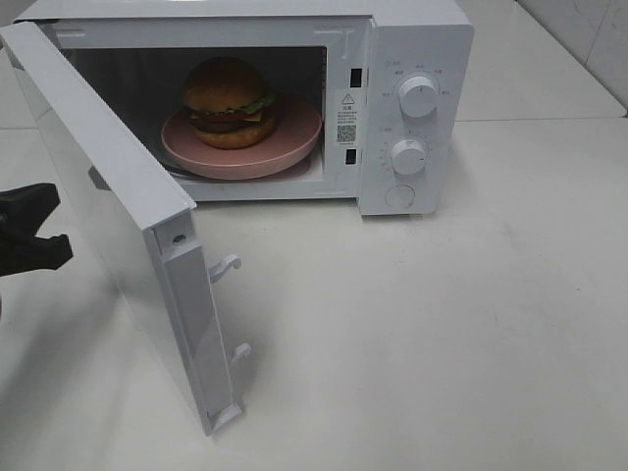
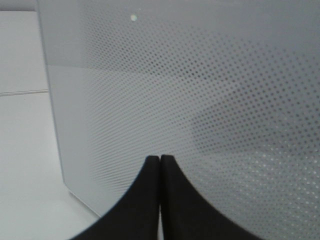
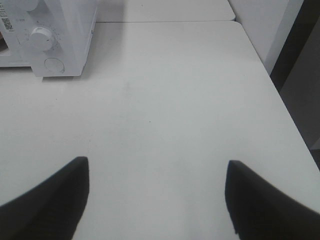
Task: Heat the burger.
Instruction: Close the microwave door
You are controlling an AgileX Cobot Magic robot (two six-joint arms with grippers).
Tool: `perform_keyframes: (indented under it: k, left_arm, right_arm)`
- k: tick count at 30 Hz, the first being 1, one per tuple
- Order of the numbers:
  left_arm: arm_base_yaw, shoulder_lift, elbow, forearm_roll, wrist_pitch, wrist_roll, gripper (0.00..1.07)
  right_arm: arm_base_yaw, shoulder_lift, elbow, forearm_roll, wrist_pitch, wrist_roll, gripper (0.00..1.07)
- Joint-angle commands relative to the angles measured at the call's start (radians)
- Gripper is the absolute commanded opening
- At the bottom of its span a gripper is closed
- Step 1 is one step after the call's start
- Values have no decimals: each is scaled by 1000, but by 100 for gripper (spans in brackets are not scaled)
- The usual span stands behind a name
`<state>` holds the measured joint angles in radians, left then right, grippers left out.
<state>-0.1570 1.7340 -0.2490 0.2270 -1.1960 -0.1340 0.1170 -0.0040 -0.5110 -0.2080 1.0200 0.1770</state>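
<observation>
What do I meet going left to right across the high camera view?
The left claw → microwave door, swung open → burger inside the oven → control panel with its knobs.

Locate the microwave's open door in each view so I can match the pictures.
Exterior high: the door stands swung open on the left, running from the upper left corner toward the bottom edge.
Left wrist: the door, dotted, fills most of the picture, right before the shut left gripper.
Right wrist: not in it.
Shared landmark: the microwave's lower knob, in the exterior high and right wrist views.
</observation>
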Motion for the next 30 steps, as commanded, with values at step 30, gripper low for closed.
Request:
perform_keyframes:
  k: [30]
  left_arm:
    - [-345, 149, -424, -237, 266, 59, 0]
  right_arm:
    - [-8, -26, 4, -4, -6, -1, 73]
